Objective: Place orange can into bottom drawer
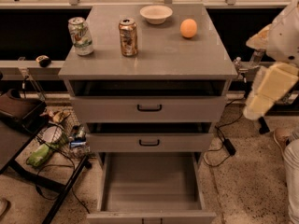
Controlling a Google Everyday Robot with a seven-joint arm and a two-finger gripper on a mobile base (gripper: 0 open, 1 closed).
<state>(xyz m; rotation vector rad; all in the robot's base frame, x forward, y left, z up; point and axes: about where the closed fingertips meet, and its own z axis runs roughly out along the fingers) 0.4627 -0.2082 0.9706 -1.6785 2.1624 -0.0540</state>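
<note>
Grey cabinet with 3 drawers, flat grey worktop [154, 62] on top. Orange can [128, 37] stands upright on the worktop, left of centre, nearer the front edge than the back, held by nothing. White-and-green can [80, 36] is upright near the left edge, just apart from the orange can. White bowl [156, 13] sits at the back edge, about the middle. Round orange fruit [188, 28] lies right of the bowl, toward the back right corner, touching neither the bowl nor the cans.

Bottom drawer [149, 183] is pulled out toward the camera, with a plain grey inside. Top drawer [107, 110] and middle drawer [112, 143] sit above it, each with 1 black handle.

End effector [256, 105] is a cream-coloured piece hanging off the white arm [286, 31], out past the right edge of the worktop and above its level. It holds nothing and is well apart from the orange can; it is wide open.

Black cable [224, 141] lies on the speckled floor right of the cabinet; clutter [56, 139] on the left.
</note>
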